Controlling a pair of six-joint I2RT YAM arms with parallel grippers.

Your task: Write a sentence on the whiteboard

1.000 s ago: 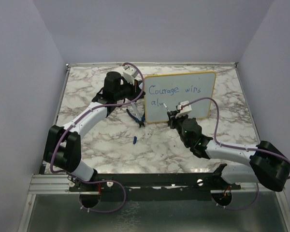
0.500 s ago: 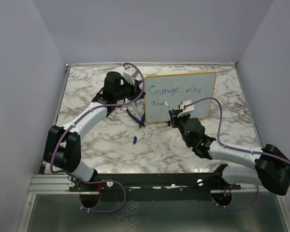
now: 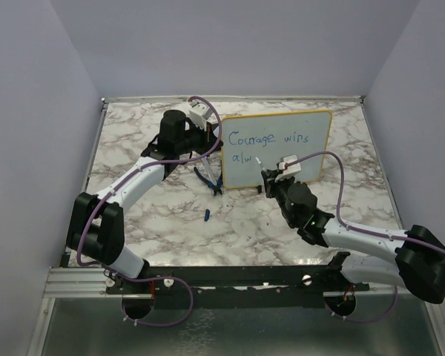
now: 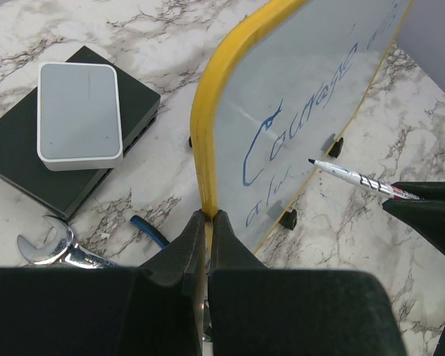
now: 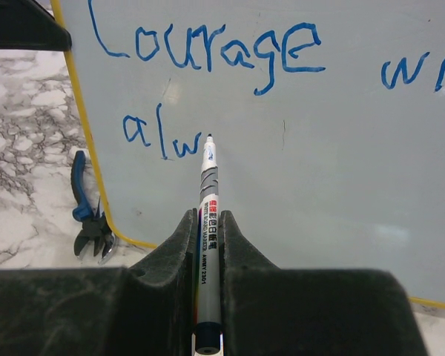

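Observation:
The whiteboard point(image 3: 297, 141) with its yellow frame stands tilted at the back of the table and reads "Courage wins" and "alw" in blue. My left gripper point(image 3: 210, 139) is shut on its left edge; the wrist view shows the yellow frame point(image 4: 208, 141) pinched between the fingers. My right gripper point(image 3: 267, 176) is shut on a white marker point(image 5: 208, 215), whose tip sits at the board point(image 5: 319, 148) just right of the "w". The marker also shows in the left wrist view point(image 4: 352, 175).
Blue-handled pliers point(image 3: 208, 180) lie by the board's lower left corner. A blue marker cap point(image 3: 207, 215) lies on the marble in front. A grey-and-black box point(image 4: 78, 119) and a wrench point(image 4: 48, 248) lie left of the board.
The right gripper has moved a little to the right along the second line, and a "w" has been added after "al". The left gripper has not moved.

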